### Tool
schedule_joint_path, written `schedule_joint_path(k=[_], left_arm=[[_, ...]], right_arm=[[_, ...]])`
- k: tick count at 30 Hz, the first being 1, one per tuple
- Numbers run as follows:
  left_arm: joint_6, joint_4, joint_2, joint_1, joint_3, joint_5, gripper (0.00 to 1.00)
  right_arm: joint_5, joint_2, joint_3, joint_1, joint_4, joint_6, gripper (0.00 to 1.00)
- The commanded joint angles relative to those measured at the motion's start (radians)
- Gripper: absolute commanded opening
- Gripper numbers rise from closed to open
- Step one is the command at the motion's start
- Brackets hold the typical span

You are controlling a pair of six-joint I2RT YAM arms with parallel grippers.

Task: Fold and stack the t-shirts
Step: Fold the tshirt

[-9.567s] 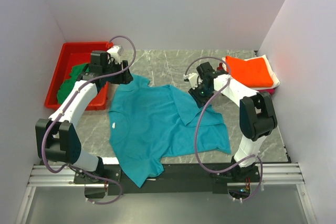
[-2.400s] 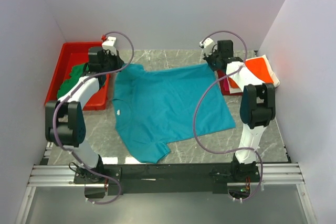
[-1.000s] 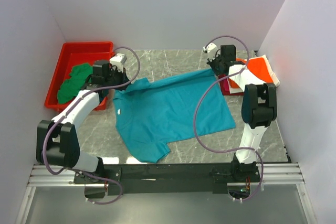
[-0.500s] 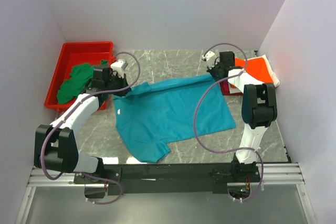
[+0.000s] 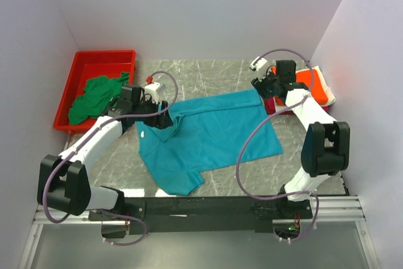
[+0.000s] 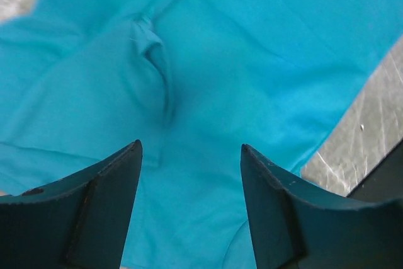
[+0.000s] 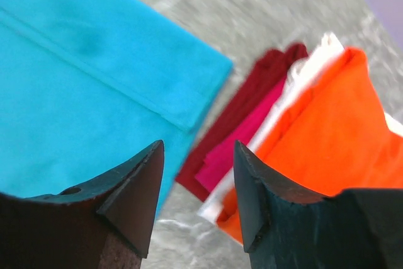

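Note:
A teal t-shirt (image 5: 214, 133) lies spread on the marble table, its far left corner bunched and folded over. My left gripper (image 5: 165, 118) hovers open just above that bunched corner; in the left wrist view only teal cloth (image 6: 208, 80) shows between its fingers (image 6: 104, 187). My right gripper (image 5: 264, 87) stands open over the shirt's far right corner (image 7: 189, 92), beside the folded stack. That stack shows magenta (image 7: 236, 149), white (image 7: 308, 67) and orange (image 7: 327, 130) shirts. A dark green t-shirt (image 5: 94, 92) lies crumpled in the bin.
The red bin (image 5: 104, 55) stands at the far left against the wall. The folded stack, orange on top (image 5: 319, 87), sits at the far right by the side wall. Bare marble (image 5: 214, 74) lies behind the teal shirt.
Both grippers have opened and let go of the teal shirt's far edge. The left gripper moved right and nearer, leaving that corner folded over; the right one drifted slightly right.

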Motion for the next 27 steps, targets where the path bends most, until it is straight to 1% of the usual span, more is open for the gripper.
schedule_joint_path(k=[1, 2, 3, 4, 5, 7, 8, 9, 12, 13, 15, 19, 21, 25, 27], left_arm=[[-0.023, 0.008, 0.088, 0.004, 0.137, -0.088, 0.69], [-0.021, -0.017, 0.133, 0.004, 0.173, -0.088, 0.69], [-0.024, -0.037, 0.177, 0.004, 0.207, -0.082, 0.65], [-0.026, -0.058, 0.259, 0.002, 0.259, -0.077, 0.62], [-0.027, -0.068, 0.297, -0.001, 0.282, -0.071, 0.54], [-0.029, -0.086, 0.393, -0.009, 0.343, -0.075, 0.42], [-0.030, -0.089, 0.420, -0.012, 0.360, -0.085, 0.34], [-0.040, -0.095, 0.443, -0.013, 0.377, -0.103, 0.19], [-0.044, -0.098, 0.496, -0.032, 0.417, -0.215, 0.02], [-0.041, -0.097, 0.512, -0.044, 0.420, -0.247, 0.01], [-0.031, -0.106, 0.533, -0.053, 0.439, -0.249, 0.01], [-0.009, -0.109, 0.595, -0.094, 0.456, -0.192, 0.02], [-0.009, -0.103, 0.613, -0.111, 0.462, -0.191, 0.02], [-0.017, -0.089, 0.650, -0.139, 0.462, -0.169, 0.05], [-0.008, -0.094, 0.656, -0.150, 0.466, -0.145, 0.08]], right_arm=[[-0.168, -0.049, 0.001, -0.004, -0.089, 0.040, 0.56], [-0.189, -0.052, 0.000, -0.002, -0.102, 0.043, 0.56], [-0.211, -0.058, -0.004, -0.001, -0.124, 0.044, 0.57], [-0.244, -0.063, -0.008, 0.002, -0.129, 0.049, 0.57], [-0.254, -0.072, -0.016, 0.002, -0.132, 0.054, 0.57], [-0.266, -0.081, -0.034, 0.004, -0.130, 0.060, 0.57], [-0.268, -0.085, -0.037, 0.004, -0.132, 0.058, 0.57], [-0.268, -0.091, -0.045, 0.002, -0.133, 0.055, 0.57], [-0.266, -0.100, -0.054, 0.002, -0.138, 0.052, 0.57], [-0.268, -0.101, -0.056, 0.002, -0.135, 0.054, 0.58], [-0.277, -0.104, -0.063, 0.002, -0.130, 0.060, 0.58], [-0.283, -0.106, -0.065, 0.002, -0.127, 0.066, 0.58], [-0.282, -0.106, -0.065, 0.002, -0.132, 0.064, 0.58], [-0.275, -0.112, -0.071, 0.001, -0.133, 0.060, 0.58], [-0.271, -0.118, -0.074, -0.001, -0.136, 0.055, 0.58]])
